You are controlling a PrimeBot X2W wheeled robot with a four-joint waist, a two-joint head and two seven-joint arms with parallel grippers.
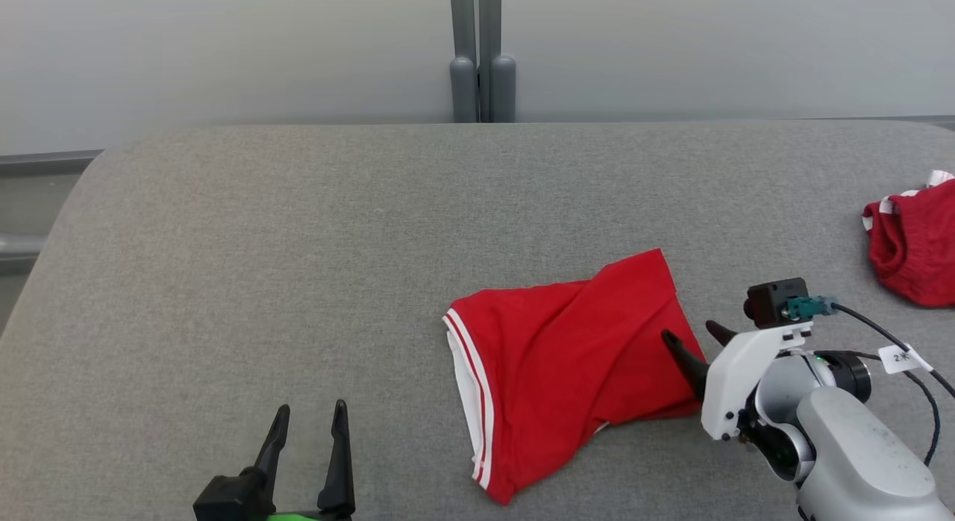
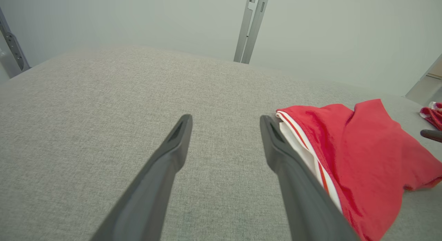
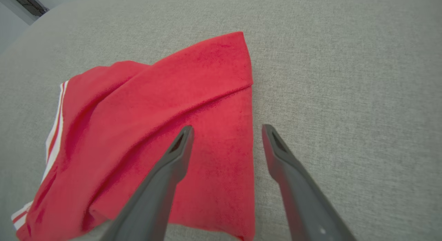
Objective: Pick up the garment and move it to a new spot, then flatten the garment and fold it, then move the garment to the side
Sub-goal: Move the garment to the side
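The garment (image 1: pixel 567 357) is a pair of red shorts with white-striped trim, lying rumpled on the grey table (image 1: pixel 298 245). My right gripper (image 1: pixel 690 338) stands open over its right edge; in the right wrist view the gripper (image 3: pixel 226 130) straddles that edge of the red cloth (image 3: pixel 165 106), one finger above the fabric and the other above bare table, nothing held. My left gripper (image 1: pixel 310 413) is open near the table's front, left of the garment. In the left wrist view that gripper (image 2: pixel 226 122) is empty, with the striped hem (image 2: pixel 310 147) just beside its right finger.
A second red garment (image 1: pixel 914 241) with white trim lies bunched at the table's far right edge. A grey post (image 1: pixel 481 54) rises behind the table. The right arm's cable (image 1: pixel 895 342) loops beside its wrist.
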